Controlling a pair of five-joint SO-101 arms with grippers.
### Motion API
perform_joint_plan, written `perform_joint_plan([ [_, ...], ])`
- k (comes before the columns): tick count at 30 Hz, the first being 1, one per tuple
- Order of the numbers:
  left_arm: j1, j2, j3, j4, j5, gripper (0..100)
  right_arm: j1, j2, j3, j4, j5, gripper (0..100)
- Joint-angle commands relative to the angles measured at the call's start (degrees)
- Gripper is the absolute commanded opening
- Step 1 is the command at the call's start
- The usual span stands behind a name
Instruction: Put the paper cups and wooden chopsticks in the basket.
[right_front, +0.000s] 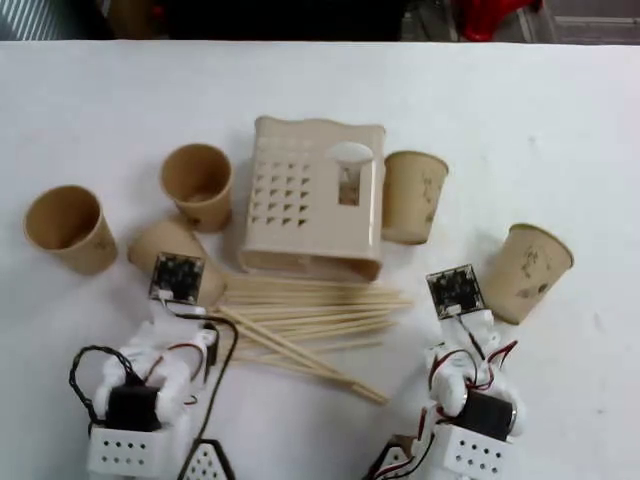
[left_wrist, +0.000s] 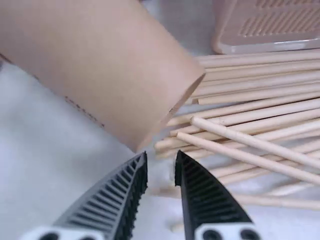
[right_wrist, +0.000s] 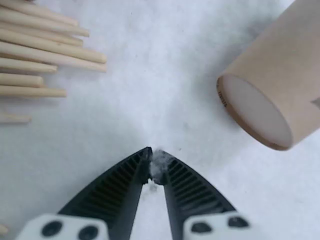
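Jaws ribbed, wedge-shaped — seemingly empty — by round chopsticks (left_wrist: 250, 117)

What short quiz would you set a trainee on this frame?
1. How many cups are on the table?
2. True or false: the right end effector grips a cup.
3. The chopsticks lie: A) on the table beside the basket; B) in the basket; C) in a cup.
Key: 1) five; 2) false, it is shut on nothing; 3) A.
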Motion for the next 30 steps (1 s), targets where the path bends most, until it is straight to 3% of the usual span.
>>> perform_joint_plan([
  [1,0.84,-0.22,0.0,0.0,-0.44,11,0.31,-0.4,0.44,0.04,0.35,1.8],
  [11,0.84,-0.22,0.0,0.0,-0.44,11,-0.57,-0.4,0.44,-0.13,0.18,1.8],
  [20,0.84,-0.22,0.0,0.0,-0.44,11,-6.55,-0.48,-0.53,-4.26,0.44,1.8],
  [30,0.84,-0.22,0.0,0.0,-0.44,11,-10.15,0.22,-20.48,-15.43,-3.25,1.8],
])
